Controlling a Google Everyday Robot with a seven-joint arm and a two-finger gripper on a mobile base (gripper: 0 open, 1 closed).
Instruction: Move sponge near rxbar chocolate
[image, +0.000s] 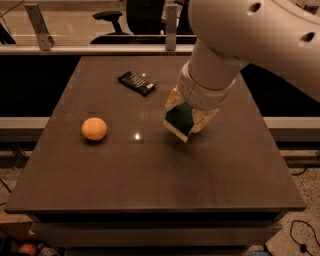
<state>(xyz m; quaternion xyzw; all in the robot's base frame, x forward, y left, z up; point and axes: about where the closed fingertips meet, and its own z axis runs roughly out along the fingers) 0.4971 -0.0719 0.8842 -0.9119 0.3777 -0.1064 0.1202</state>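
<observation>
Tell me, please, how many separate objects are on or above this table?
3. The orange fruit lies at the left, the rxbar chocolate toward the far edge, and the sponge is gripped in the hand right of centre. The arm may hide others.

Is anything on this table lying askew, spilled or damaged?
Only the sponge is askew: the gripper holds it tilted, right of centre. The rxbar chocolate and the orange look intact; nothing is spilled.

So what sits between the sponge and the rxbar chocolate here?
Nothing: in the camera view, only bare table separates the sponge, held in the claw right of centre, from the rxbar chocolate.
</observation>
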